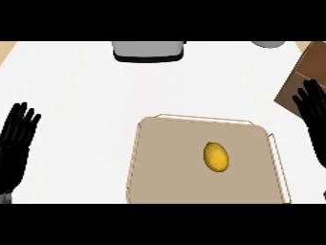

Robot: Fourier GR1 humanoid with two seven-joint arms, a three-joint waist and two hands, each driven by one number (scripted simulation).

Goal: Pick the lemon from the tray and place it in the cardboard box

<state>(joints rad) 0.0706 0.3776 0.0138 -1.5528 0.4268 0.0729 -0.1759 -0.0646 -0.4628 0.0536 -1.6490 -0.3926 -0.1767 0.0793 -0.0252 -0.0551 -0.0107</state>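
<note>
Still untouched, lemon on tray, left of open right hand.

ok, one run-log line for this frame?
phase: pre-grasp | lemon: on tray | cardboard box: right edge | left hand: open, resting | right hand: open, by box
</note>
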